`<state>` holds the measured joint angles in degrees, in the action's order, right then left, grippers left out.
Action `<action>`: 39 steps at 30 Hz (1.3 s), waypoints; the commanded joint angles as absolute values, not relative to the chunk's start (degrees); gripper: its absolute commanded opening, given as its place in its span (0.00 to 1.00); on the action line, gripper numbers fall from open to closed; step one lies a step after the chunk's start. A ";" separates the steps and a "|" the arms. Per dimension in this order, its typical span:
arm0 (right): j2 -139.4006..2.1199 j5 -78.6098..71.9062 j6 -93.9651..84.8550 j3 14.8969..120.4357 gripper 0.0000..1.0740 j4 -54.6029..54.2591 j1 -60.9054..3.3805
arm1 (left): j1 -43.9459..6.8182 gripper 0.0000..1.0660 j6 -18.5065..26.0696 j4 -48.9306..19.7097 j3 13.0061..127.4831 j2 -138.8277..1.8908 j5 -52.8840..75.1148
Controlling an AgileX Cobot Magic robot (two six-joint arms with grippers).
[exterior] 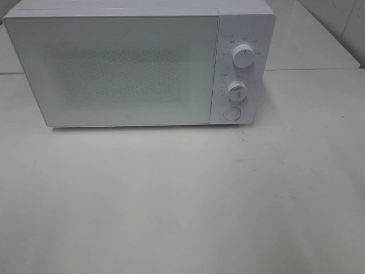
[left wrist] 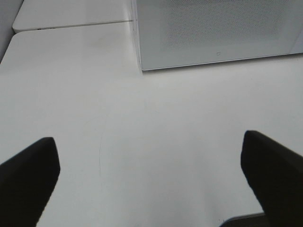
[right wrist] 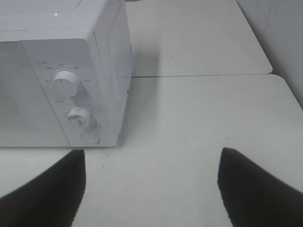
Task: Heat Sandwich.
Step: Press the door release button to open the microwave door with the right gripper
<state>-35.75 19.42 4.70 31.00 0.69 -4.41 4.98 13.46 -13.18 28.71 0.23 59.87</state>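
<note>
Microwave [exterior: 137, 68] shut in the upper frame; no sandwich is seen anywhere.
Left claw [left wrist: 147, 139] and right claw [right wrist: 152, 152] are spread wide, empty; the round button [exterior: 231, 113] likely must be pressed next.

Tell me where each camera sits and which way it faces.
Exterior high: mounted high, looking down at the microwave and table; no arm shows.
Left wrist: on left arm, facing the microwave door; open left gripper shows.
Right wrist: on right arm, facing the control knobs; open right gripper shows.
Shared: the shut microwave.
</note>
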 commanded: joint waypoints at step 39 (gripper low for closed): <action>-85.26 -53.97 -8.02 15.30 0.70 -20.97 -20.74 | 4.98 0.95 13.06 -13.52 28.59 1.78 59.53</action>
<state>-84.22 -50.94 -5.84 15.41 -18.33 -19.25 4.98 13.46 -13.18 28.71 0.23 59.87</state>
